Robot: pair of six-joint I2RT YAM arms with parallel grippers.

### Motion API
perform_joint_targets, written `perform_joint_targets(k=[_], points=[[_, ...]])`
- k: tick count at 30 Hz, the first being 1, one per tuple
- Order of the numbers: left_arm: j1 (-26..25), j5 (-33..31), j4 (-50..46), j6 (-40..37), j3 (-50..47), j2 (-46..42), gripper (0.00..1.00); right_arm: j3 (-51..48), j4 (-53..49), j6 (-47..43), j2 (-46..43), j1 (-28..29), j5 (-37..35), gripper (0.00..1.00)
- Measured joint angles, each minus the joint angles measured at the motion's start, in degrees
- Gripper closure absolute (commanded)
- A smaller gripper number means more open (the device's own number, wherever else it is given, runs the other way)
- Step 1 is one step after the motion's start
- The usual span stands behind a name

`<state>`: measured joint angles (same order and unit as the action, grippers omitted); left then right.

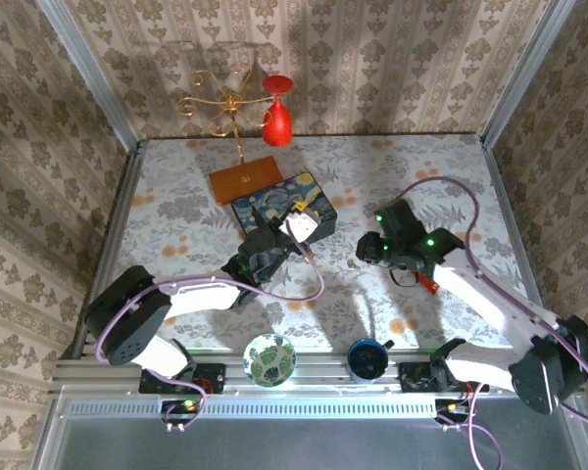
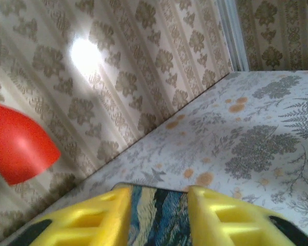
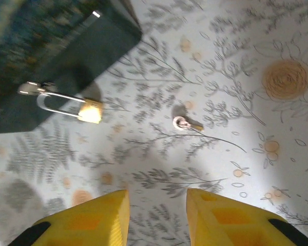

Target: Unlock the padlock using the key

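Padlock [image 3: 91,111] hangs off painted box [image 3: 51,46]; key [image 3: 184,123] lies on counter [image 3: 220,169] nearby. Right pincer [image 3: 156,215] parted, empty, over key, likely for pickup. Left pincer [image 2: 156,212] parted, empty, above box.

Here's the table [image 1: 176,215]: the box [image 1: 284,204] sits mid-table, and the stand [image 1: 243,179] is just behind it to the left, with the goblet [image 1: 277,116] hanging from it up by the back wall. At the near edge the bowl [image 1: 269,359] is left of the mug [image 1: 369,359], both between the arm bases. The left gripper [image 1: 274,240] is right up at the box's near side and the right gripper [image 1: 372,250] is off to the box's right. In the right wrist view the padlock [image 3: 74,106] hangs at the box's side wall, and the key [image 3: 185,123] lies on the table to its right, apart from it.
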<state>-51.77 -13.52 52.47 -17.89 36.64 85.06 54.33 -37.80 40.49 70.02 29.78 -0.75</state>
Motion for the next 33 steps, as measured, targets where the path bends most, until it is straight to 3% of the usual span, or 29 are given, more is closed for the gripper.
perform_joint_targets(k=[7,15,33], points=[[1.46,-2.84,-8.74,9.25,-0.87,-6.14,0.00,4.20,-1.42,-2.05,14.25,2.91,-3.85,0.66],[1.73,-6.19,-11.82,13.44,-4.13,-10.58,0.00,5.77,1.62,0.09,25.66,2.69,-4.50,0.70],[1.73,-6.69,-13.29,14.05,-4.90,-9.16,0.00,5.84,9.84,3.23,30.21,-0.55,-1.03,0.73]])
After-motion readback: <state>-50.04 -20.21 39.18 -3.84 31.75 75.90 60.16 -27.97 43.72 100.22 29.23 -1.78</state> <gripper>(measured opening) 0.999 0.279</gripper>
